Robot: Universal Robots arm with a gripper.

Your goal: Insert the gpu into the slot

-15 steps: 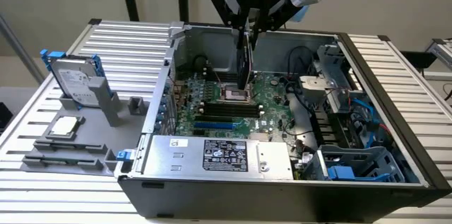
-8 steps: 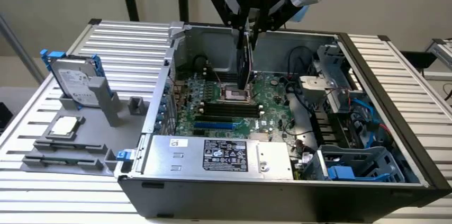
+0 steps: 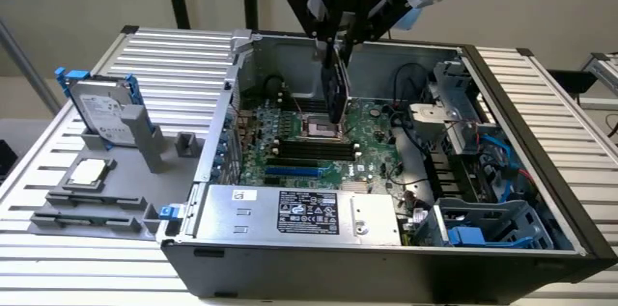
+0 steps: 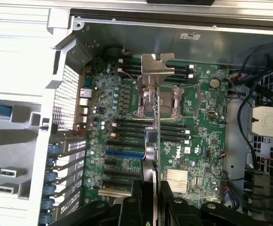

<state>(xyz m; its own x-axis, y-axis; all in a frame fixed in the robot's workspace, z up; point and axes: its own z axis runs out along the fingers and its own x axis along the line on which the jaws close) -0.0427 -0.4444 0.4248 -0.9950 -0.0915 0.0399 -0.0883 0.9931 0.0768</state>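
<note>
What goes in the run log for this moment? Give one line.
gripper: shut on gpu | gpu: edge-on over motherboard, not in slot | slot: empty

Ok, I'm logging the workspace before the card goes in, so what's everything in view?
case: one, dark grey, open, centre.
motherboard: one, green, inside the case.
gpu: one, black, edge-on above the motherboard.
slot: one, bright blue, on the motherboard, empty.
processor socket: one, silver, mid-board.
memory strips: several, black, some between socket and slot.
power supply: one, grey, inside the case beside the board.
hard drive: one, silver, in a blue bracket, exterior view's left.
pincer: one, black, shut on the gpu.
</note>
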